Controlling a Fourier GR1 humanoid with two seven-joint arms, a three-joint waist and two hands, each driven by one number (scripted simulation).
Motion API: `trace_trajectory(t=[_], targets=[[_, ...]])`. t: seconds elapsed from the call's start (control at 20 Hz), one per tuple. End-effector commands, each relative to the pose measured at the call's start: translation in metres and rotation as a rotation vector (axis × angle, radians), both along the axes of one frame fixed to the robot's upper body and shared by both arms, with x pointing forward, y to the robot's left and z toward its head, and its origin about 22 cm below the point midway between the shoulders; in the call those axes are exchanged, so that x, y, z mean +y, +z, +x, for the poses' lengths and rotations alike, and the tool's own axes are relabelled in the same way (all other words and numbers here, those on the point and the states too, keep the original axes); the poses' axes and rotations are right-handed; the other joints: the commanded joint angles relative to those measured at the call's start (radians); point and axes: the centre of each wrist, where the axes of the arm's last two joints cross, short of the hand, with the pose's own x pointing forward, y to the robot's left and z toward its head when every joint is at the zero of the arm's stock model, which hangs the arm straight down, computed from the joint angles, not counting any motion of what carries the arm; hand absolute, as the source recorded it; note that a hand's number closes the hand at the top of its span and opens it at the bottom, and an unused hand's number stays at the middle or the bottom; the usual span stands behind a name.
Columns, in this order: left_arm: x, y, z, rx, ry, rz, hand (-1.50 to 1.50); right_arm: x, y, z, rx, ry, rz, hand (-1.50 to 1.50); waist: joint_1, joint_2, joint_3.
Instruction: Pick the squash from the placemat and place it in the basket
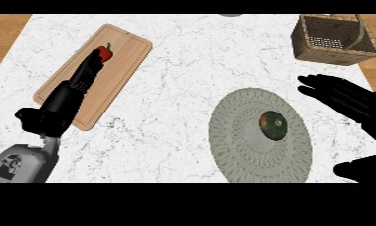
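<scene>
Squash (273,125) lies right of centre on the round placemat (235,145); it is small, dark green and rounded, with a paler spot on top. Our right hand (341,95) hovers just beside the mat's right edge, fingers straight and spread, thumb low at the view's corner, grasping nothing and clear of the squash. Our left hand (70,95) lies along the board (125,51), fingers stretched out and released, tips at a small red fruit (107,54); we cannot tell whether they touch it.

We judge the squash stiff and hard-skinned, not fragile, and light enough for one hand; its smooth curve may let it roll or slip out of a shallow pinch. We would take it from above across its widest part, thumb on one flank and fingers on the other, wrapping well round before lifting; the basket (323,56) stands at the far right, near enough for the same hand.
</scene>
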Motion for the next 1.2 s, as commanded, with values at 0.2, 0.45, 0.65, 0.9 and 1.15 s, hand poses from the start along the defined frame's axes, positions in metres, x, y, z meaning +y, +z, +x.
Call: trace_trajectory(t=[0.2, 0.45, 0.65, 0.9, 1.15], targets=[[0.0, -0.007, -0.022, -0.015, -0.017, -0.027, 0.0, -0.015, 0.054, -0.002, 0.206, 0.026, -0.195, -1.5, 0.018, 0.002, 0.003], [-0.015, -0.003, -0.014, 0.005, -0.011, -0.003, 0.0, -0.044, 0.071, -0.011, 0.225, 0.01, -0.172, -1.5, 0.007, 0.002, 0.004], [0.009, -0.003, -0.012, -0.024, -0.026, 0.0, 0.0, -0.054, 0.036, -0.016, 0.185, -0.011, -0.136, -1.5, 0.007, 0.004, 0.004], [0.015, 0.002, 0.001, -0.004, -0.022, -0.011, 0.0, -0.057, 0.014, 0.003, 0.209, -0.028, -0.065, -1.5, 0.012, 0.006, 0.004], [0.016, 0.001, -0.01, -0.012, -0.008, 0.005, 0.0, -0.035, -0.033, -0.003, 0.214, -0.018, -0.008, -1.5, 0.014, 0.005, 0.004]])
